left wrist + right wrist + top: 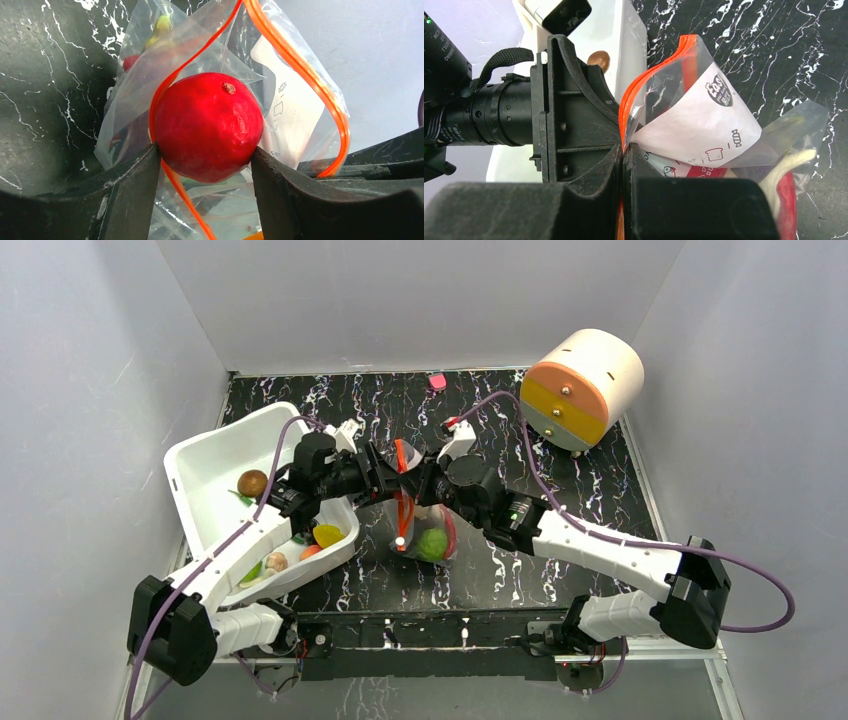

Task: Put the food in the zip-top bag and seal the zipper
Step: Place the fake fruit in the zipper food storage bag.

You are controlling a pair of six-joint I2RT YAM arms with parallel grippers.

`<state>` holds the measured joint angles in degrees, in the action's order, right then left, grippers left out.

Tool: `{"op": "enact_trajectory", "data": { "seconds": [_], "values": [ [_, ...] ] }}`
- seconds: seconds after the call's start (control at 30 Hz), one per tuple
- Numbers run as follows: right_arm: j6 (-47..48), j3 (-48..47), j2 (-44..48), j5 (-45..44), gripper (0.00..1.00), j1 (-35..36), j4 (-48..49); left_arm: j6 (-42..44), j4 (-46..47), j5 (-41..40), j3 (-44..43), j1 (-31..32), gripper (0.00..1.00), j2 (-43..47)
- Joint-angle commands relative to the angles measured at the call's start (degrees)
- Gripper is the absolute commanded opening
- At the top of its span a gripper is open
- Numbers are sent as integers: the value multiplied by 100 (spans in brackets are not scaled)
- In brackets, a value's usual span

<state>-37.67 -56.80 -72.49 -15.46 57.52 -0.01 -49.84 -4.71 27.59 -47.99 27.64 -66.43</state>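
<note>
The clear zip-top bag hangs upright at the table's middle with its mouth open. A green round fruit lies inside it at the bottom. My right gripper is shut on the orange-red zipper at the bag's rim and holds it up. In my left gripper, shut between both fingers, is the red apple. The apple sits right at the open mouth, framed by the zipper loop, with the bag's white label behind it. In the top view the two grippers meet over the bag.
A white tub stands at the left with more toy food, among it a brown round piece and a yellow one. At the back right lies an orange and cream drum. A small pink piece rests by the rear wall.
</note>
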Motion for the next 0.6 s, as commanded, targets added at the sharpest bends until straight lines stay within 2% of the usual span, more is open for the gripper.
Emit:
{"op": "enact_trajectory", "data": {
  "seconds": [0.0,0.13,0.23,0.33,0.47,0.57],
  "values": [
    [-135,-274,-103,-49,0,-3,524,-458,668,956,66,152,54,282],
    [-183,-243,-64,-28,0,-6,476,-150,195,764,-232,153,74,464],
    [-222,-188,34,-154,0,-4,437,-70,111,757,-357,154,78,576],
    [-223,-191,120,-230,0,-19,393,-95,221,792,-307,154,78,614],
    [-223,-121,223,-237,0,-12,407,-247,458,887,-151,161,69,651],
    [-244,19,330,-267,0,-12,405,-134,133,808,-357,169,59,673]
  ]
}}
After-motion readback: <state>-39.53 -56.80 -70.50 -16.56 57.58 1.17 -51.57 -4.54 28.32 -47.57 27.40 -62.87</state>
